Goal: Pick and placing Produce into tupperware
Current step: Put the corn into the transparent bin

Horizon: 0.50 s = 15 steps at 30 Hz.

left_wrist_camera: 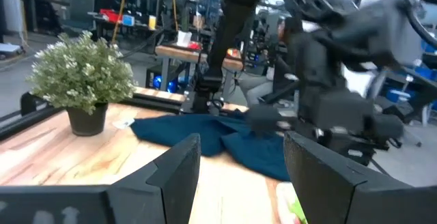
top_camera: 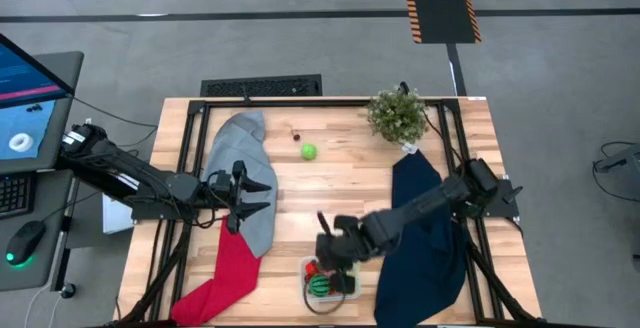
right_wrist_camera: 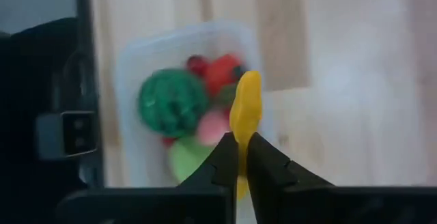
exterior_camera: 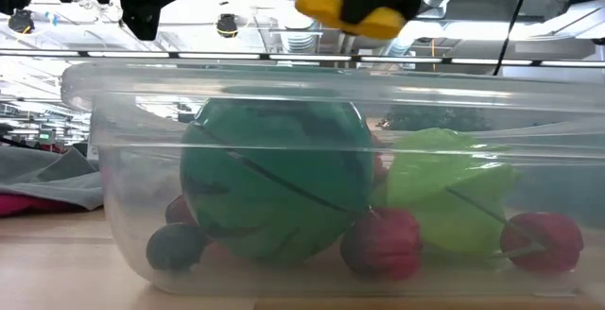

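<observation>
The clear tupperware (top_camera: 322, 286) stands near the table's near edge. In the low view the tupperware (exterior_camera: 104, 159) holds the striped green melon (exterior_camera: 274, 178), a light green piece (exterior_camera: 444, 197) and small red pieces (exterior_camera: 383, 244). My right gripper (right_wrist_camera: 242, 142) hangs over it, shut on a yellow toy fruit (right_wrist_camera: 246, 108). A green fruit (top_camera: 308, 151) and a tiny red piece (top_camera: 294, 134) lie on the bare wood farther back. My left gripper (top_camera: 255, 198) waits open over the grey cloth (top_camera: 245, 158), touching nothing. My right gripper pinches the yellow fruit between its two fingers at one end (right_wrist_camera: 243, 157), and the rest sticks out past the fingertips. The fingers come from above, pointing down. The fruit (exterior_camera: 354, 15) is lifted clear, just over the tupperware's open top.
A potted plant (top_camera: 397, 113) stands at the far right of the table. A dark blue cloth (top_camera: 425, 238) lies under the right arm, and a red cloth (top_camera: 225, 273) lies at the near left. Bare wood shows in the table's middle. A monitor and mouse sit off its left side.
</observation>
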Motion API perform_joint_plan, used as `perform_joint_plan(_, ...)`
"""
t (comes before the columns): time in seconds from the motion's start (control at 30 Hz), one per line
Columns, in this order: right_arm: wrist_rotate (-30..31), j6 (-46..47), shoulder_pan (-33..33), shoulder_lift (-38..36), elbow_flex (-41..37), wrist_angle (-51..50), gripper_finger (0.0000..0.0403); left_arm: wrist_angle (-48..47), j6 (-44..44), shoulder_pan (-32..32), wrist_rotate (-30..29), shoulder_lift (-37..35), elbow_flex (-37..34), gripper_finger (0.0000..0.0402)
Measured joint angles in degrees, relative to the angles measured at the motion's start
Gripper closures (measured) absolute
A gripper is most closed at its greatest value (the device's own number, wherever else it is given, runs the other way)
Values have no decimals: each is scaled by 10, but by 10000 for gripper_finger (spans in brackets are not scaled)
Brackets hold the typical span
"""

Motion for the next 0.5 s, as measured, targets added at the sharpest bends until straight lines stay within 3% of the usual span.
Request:
perform_joint_plan(0.23, 16, 75, 49, 7, -5, 22, 351, 22, 4, 0, -3, 0, 0, 200)
perform_joint_plan(0.5, 18, 107, 49, 8, -39, 38, 326, 28, 4, 0, -3, 0, 0, 200)
